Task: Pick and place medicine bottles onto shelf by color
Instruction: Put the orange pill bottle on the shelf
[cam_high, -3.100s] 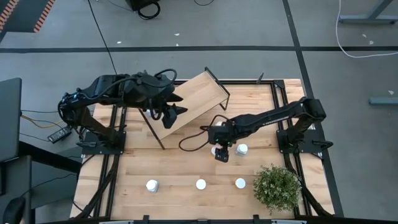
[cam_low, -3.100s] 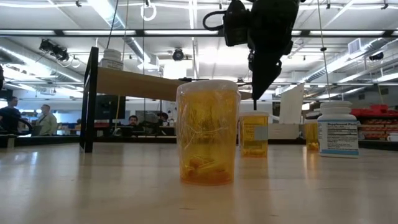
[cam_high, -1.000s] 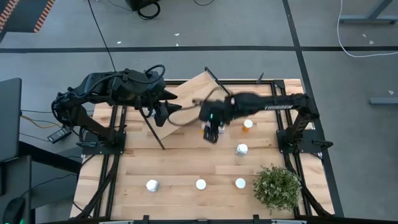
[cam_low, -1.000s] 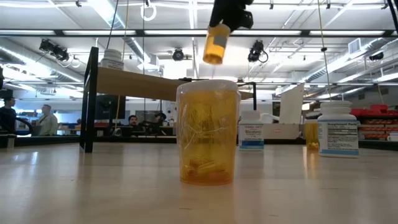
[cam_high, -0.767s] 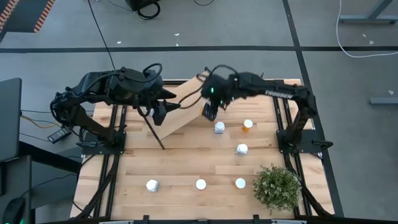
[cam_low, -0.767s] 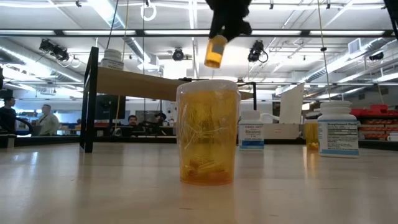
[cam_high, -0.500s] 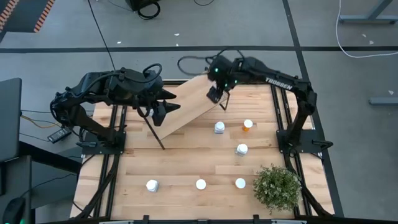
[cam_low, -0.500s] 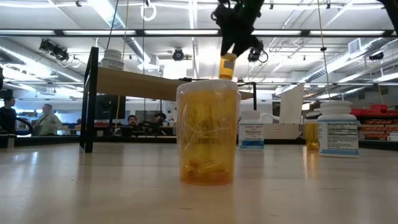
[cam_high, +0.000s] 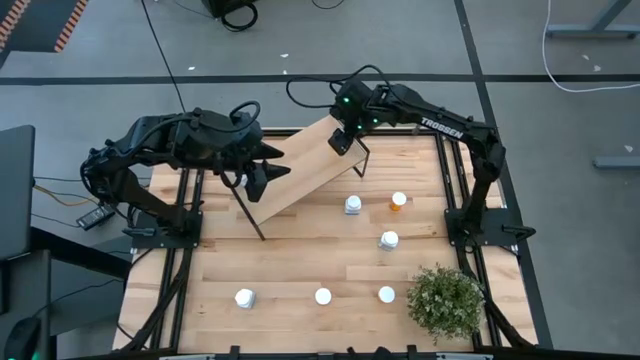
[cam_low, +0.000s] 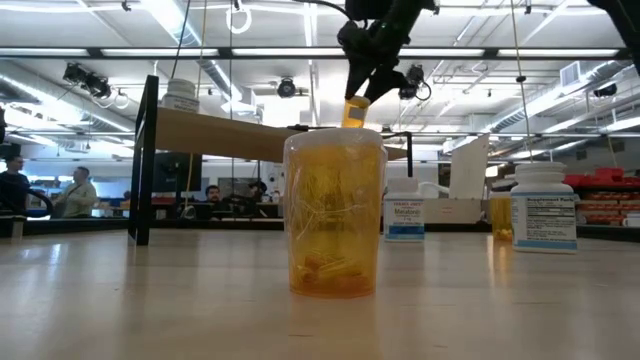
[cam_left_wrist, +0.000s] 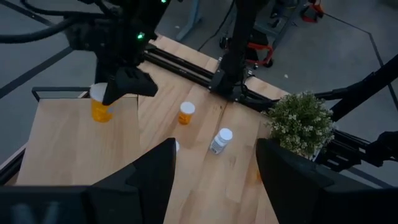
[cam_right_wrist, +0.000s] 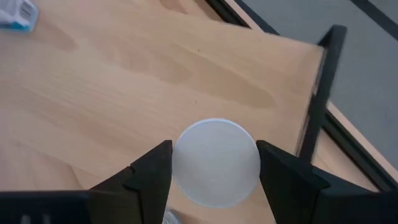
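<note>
Sitting between right fingers (cam_right_wrist: 152, 180): orange bottle (cam_right_wrist: 216, 162)

low view: shelf (cam_low: 230, 135) partly behind orange bottle (cam_low: 334, 212) | labels unreadable

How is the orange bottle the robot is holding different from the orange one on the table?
The held orange bottle is pinched in the right gripper; the loose orange bottle stands free. The held one is over the shelf; the loose one is on the table near a white bottle. Both have orange bodies and white caps.
</note>
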